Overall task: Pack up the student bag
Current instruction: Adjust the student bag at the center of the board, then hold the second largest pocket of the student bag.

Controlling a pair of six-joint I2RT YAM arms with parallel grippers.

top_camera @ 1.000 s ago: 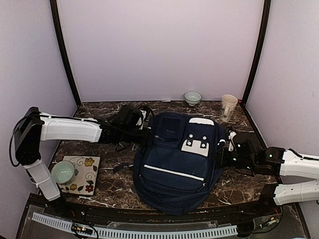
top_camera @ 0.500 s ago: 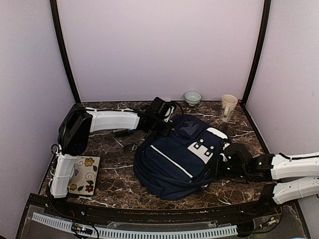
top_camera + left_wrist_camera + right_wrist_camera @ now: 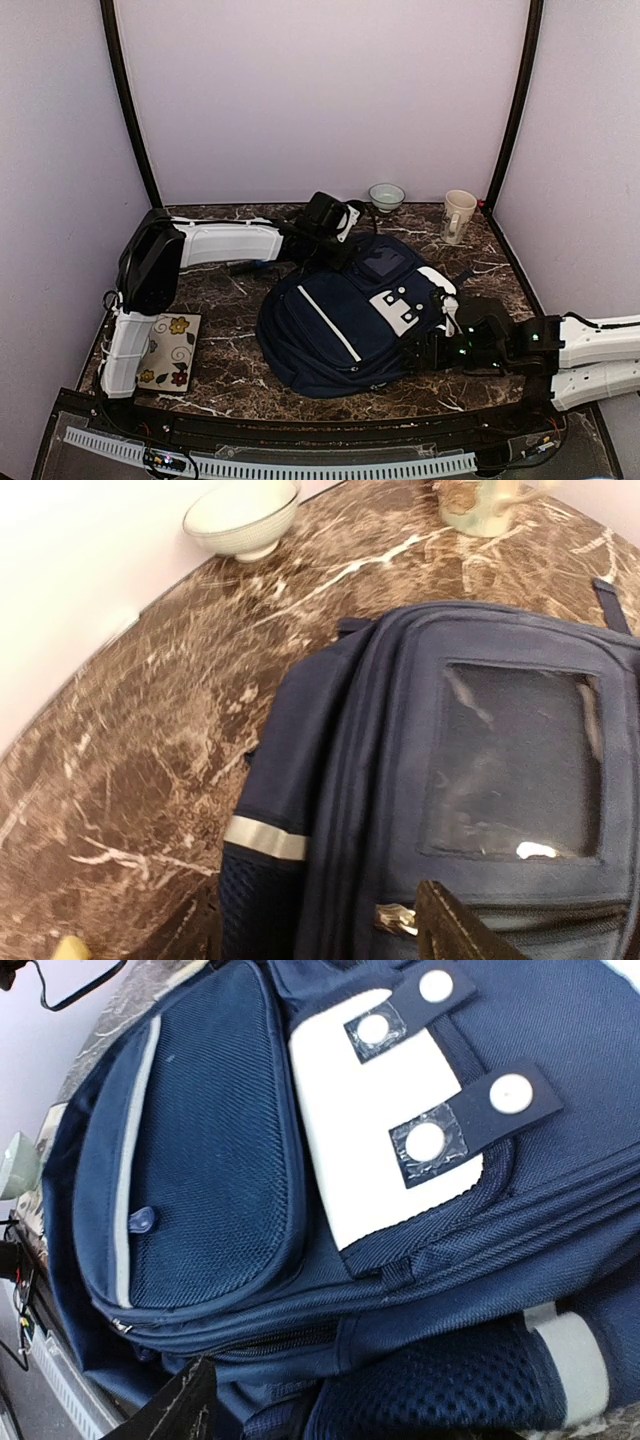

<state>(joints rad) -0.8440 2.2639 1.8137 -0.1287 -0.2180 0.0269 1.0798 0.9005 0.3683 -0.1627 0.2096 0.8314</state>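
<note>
The table (image 3: 215,300) is dark brown marble-look w/ white veins and glossy, so I reckon soft stuff slides on it easily. The student bag (image 3: 340,320) lies front-up mid-table on a diagonal, top end toward the back wall and bottom end near the front edge. It's navy woven fabric, floppy and lumpy, w/ a mesh side pocket, a grey reflective strip, a clear window pocket and a white patch (image 3: 375,1130) carrying dark tabs w/ round snaps. Main risk: any tug toward me could drag the bag over the front edge, or just bunch the cloth instead of opening a pocket. The left tool (image 3: 340,240) sits at the bag's top corner and the right tool (image 3: 425,348) at its side by the patch. The left tool is open, but only one finger shows in the right wrist view, so I can't tell how wide that one is, and I see nothing gripped. A finger could snag in mesh or a strap. The flowered mat (image 3: 172,350), flat and square, is well apart on the left. The cream mug (image 3: 459,214) and pale bowl (image 3: 386,196), both hard and round, stand at the back, where a left-arm swing could knock them.
</note>
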